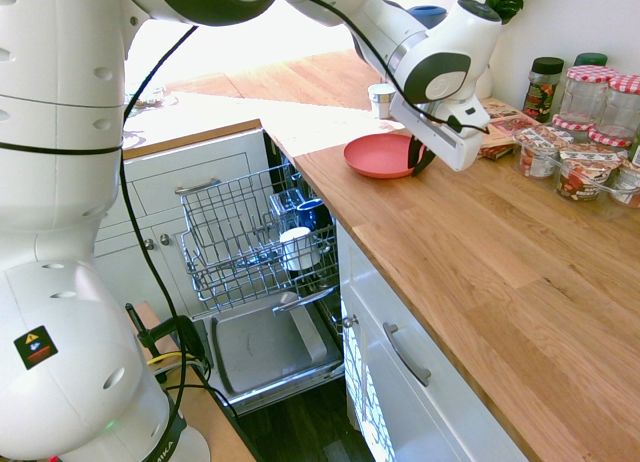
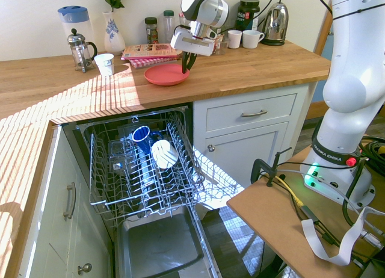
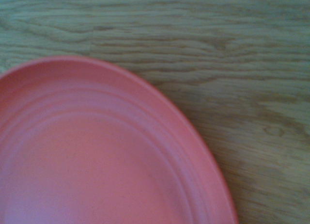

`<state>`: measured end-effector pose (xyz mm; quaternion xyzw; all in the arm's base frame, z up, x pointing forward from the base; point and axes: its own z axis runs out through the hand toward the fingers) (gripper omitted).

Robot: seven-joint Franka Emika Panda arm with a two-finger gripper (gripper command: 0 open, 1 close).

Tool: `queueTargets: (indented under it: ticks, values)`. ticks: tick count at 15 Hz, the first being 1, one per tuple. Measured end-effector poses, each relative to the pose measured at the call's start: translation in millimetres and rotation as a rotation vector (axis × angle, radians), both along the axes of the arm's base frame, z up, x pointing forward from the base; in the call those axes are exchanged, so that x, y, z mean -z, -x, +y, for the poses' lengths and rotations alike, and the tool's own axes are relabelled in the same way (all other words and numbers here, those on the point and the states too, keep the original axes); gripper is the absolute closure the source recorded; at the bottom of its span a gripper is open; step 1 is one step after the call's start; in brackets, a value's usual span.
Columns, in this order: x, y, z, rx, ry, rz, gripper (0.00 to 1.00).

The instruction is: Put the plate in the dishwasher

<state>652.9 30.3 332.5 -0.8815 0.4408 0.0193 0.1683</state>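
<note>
The round coral-red plate (image 2: pixel 165 74) is clamped at its rim by the gripper (image 2: pixel 187 65) on the wooden surface (image 1: pixel 480 242); the open dishwasher's grey wire rack (image 2: pixel 141 169) is seen below.

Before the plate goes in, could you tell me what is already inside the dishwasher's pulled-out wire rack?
The grey wire rack holds a blue cup and a white cup. Other dark items lie deeper between the wires, but they are too covered to identify.

Both exterior cameras are viewing the worktop (image 1: pixel 480 252) (image 2: pixel 60 85) from opposite sides; the wrist camera is hovering close, seemingly looking downward.
</note>
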Motion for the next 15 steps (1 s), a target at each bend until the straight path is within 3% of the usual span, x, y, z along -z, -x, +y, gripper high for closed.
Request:
queueTargets:
  ticks: [6, 9, 12, 15]
  values:
    - [-14, 8, 4, -0.006, -0.016, -0.048, 1.00]
    - [-86, 32, 32, -0.110, 0.073, -0.111, 1.00]
    - [-182, 69, 127, -0.225, 0.263, -0.143, 1.00]
    - [-193, 119, 274, -0.344, 0.446, -0.190, 1.00]
